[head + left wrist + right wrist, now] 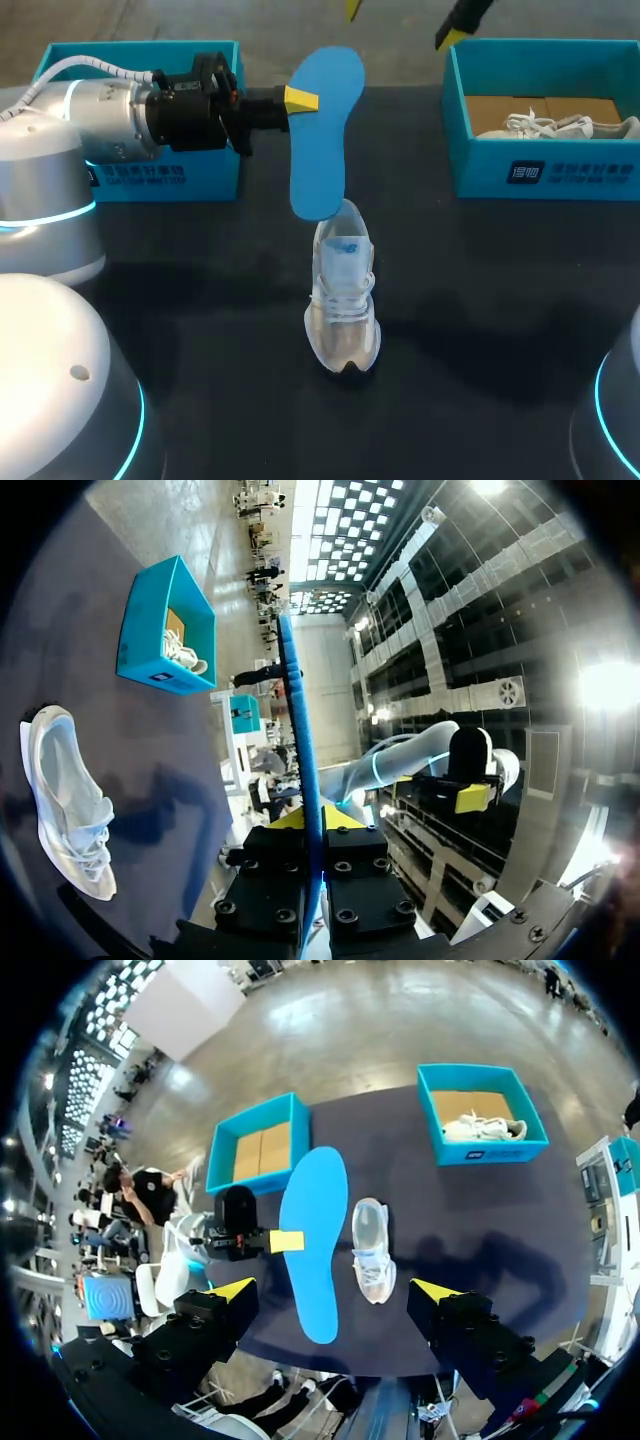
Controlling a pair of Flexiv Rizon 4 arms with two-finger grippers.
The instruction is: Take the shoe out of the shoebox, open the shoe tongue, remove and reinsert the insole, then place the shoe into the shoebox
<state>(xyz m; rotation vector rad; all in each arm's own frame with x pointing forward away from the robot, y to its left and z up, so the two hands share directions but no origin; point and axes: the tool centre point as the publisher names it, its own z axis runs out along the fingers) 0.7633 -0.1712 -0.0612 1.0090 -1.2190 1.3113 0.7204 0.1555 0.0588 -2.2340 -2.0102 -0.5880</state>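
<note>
My left gripper (300, 100) is shut on the side edge of a blue insole (325, 130) and holds it in the air, its lower end just above the heel of the white shoe (345, 300). That shoe stands on the black table, toe towards the front edge. In the left wrist view the insole (300, 710) is seen edge-on, clamped in the left gripper (312, 820), with the shoe (70, 810) off to one side. My right gripper (335, 1290) is open and high above the table, looking down on the insole (315, 1240) and the shoe (372, 1250). Only the ends of its fingers show in the head view.
An empty blue shoebox (140, 47) stands at the back left, behind my left arm. A second blue shoebox (455, 110) at the back right holds another white shoe (560, 125). Both boxes, left (258, 1145) and right (480, 1150), show in the right wrist view.
</note>
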